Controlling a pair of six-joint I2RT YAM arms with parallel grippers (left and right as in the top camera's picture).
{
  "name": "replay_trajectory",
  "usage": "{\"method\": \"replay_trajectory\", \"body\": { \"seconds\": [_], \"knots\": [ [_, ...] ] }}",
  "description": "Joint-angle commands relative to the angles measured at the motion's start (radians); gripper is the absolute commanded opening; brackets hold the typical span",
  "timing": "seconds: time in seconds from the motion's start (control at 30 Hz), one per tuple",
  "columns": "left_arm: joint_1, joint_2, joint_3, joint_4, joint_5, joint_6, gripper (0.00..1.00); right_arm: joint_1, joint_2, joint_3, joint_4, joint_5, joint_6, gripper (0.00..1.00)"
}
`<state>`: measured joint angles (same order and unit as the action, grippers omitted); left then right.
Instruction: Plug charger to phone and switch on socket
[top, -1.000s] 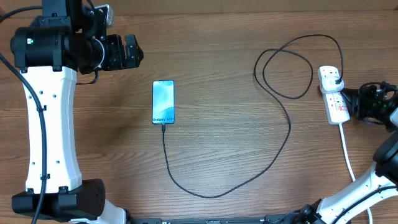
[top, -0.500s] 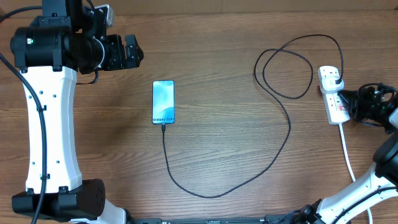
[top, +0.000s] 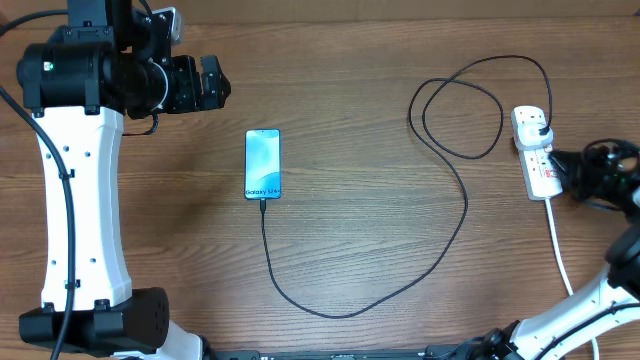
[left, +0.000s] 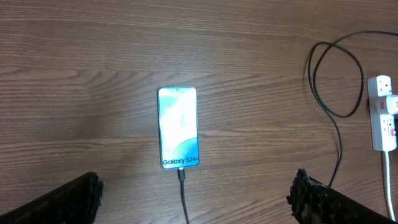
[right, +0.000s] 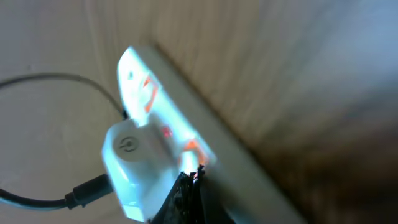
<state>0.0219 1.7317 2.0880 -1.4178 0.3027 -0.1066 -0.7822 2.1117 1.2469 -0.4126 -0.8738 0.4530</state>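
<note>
Wood table (top: 350, 100) fills the overhead shot, and the L arm (top: 80, 200) is the big white shape down the left side. The left gripper (top: 218, 82) hangs up by the far-left corner with its fingers (left: 74, 199) spread wide apart and nothing between them, well away from the action. Next, the charger (top: 465, 215): a long black cable that loops once at top right, then sweeps down and round the near side. Its connector tip is pushed into the bottom edge of the phone (top: 263, 164). The phone lies flat at centre-left, screen up ("Galaxy S24+" reads clearly in the L wrist cam). A white cord (top: 558, 250) trails toward the near edge from the socket (top: 535, 150) at far right, with the cable's plug end seated in its middle outlet. The right gripper (top: 560, 165) has its fingers pinched together and its tip right on the strip's red-marked switch area. R wrist cam is blurry, but a red glow shows there.
</note>
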Motion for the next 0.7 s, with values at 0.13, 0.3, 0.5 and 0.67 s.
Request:
{"method": "replay_trajectory", "body": {
  "seconds": [0.13,0.3,0.5,0.67],
  "knots": [
    [0.002,-0.01,0.009,0.001,0.002,-0.006,1.0,-0.102,-0.211,-0.015,-0.047,-0.003,-0.001,0.04],
    [0.002,-0.01,0.009,0.001,0.001,-0.005,1.0,-0.088,-0.354,-0.015,-0.06,-0.004,-0.001,0.04],
    [0.002,-0.01,0.009,0.001,0.002,-0.006,1.0,0.0,-0.545,-0.014,-0.124,-0.022,-0.05,0.04],
    [0.002,-0.01,0.009,0.001,0.002,-0.006,1.0,0.124,-0.696,-0.012,-0.179,0.055,-0.066,0.04]
  ]
}}
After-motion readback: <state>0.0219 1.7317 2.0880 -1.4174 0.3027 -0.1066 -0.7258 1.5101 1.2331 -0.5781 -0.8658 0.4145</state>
